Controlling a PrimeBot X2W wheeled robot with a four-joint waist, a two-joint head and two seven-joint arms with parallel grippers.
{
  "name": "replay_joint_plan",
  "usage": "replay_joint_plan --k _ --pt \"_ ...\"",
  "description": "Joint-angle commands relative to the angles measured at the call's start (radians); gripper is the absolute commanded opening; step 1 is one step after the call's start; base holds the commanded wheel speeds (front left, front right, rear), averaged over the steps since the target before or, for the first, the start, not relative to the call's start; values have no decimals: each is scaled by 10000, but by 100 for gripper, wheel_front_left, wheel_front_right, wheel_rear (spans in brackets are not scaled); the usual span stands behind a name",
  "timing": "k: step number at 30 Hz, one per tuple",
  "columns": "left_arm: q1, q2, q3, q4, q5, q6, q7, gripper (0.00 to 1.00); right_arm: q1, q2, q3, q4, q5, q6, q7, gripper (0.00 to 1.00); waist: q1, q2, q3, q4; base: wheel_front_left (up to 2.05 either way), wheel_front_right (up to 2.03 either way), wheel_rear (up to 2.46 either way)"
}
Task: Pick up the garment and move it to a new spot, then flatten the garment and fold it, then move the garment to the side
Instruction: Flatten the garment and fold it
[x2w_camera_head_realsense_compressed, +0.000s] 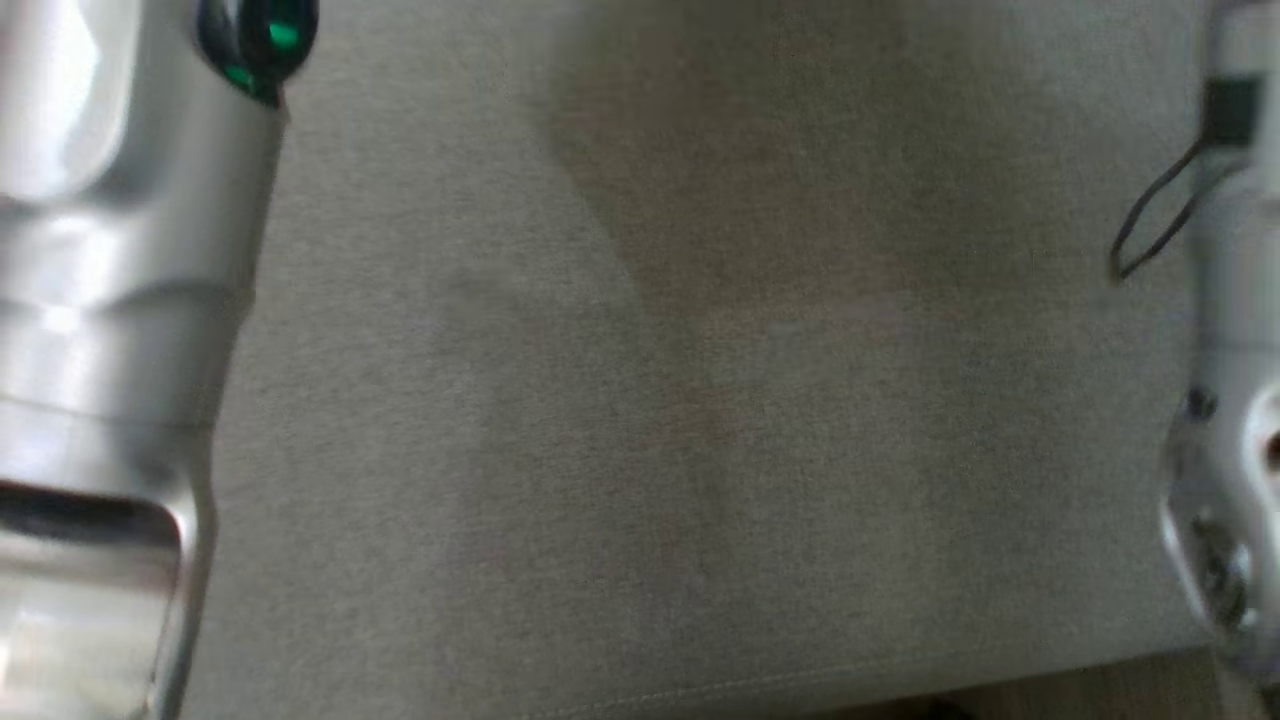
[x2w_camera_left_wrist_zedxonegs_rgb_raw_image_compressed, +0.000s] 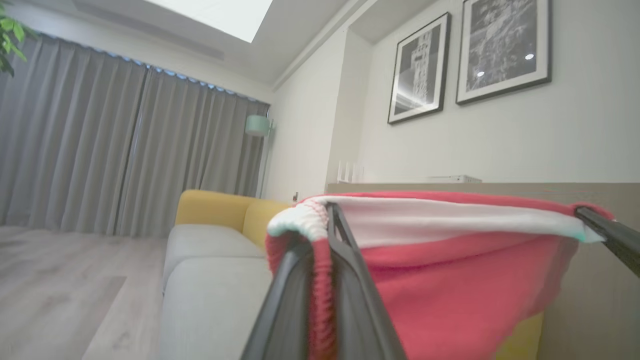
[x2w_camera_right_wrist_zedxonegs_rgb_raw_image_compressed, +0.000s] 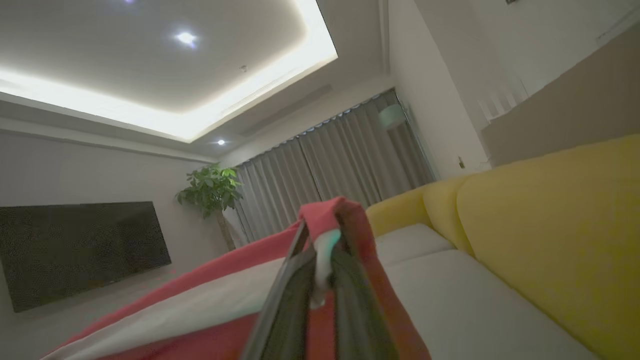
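Garment hangs in the air in the left wrist view, stretched as a red sheet with a white band along its top. The left tool pinches its near corner, and the red ribbed trim is squeezed between the two fingers. At the far corner the right tool comes in from the right edge and grips the cloth there. Behind the garment is a sofa with a grey seat and a yellow back.

In the right wrist view the right tool is pressed together on a fold of red and white cloth, and the garment runs from it to the lower left. The sofa lies at the right; a dark screen and a plant are at the left.

The head view is blurred. It shows grey fabric from above, the left forearm at the left edge and the right forearm at the right edge
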Motion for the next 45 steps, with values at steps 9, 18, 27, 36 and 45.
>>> replay_joint_plan --k 9,18,27,36,45 --pt "4604 -13 -214 -923 -1083 -60 -37 0 4521 310 980 378 2032 -7 5 0 -4 1 368 -777 0 0 0" --pt "8004 -486 99 -1597 -895 -62 -38 0 7931 226 1760 -142 3178 -7 133 0 -4 1 -688 -897 0 0 0" --pt "10237 -891 244 -2332 -1088 -62 -39 0 10237 -95 1651 -942 3880 -7 293 0 -4 1 -2305 -640 0 0 0" --pt "11907 -1013 60 -3078 -1558 -63 -39 0 12077 -594 971 -2505 4022 -7 1374 0 -4 1 -3281 -487 0 0 0" --pt "10686 -1083 -399 -3529 -1875 -63 -39 0 10684 71 30 -3315 3710 -7 2329 0 -4 1 -2584 141 0 0 0"
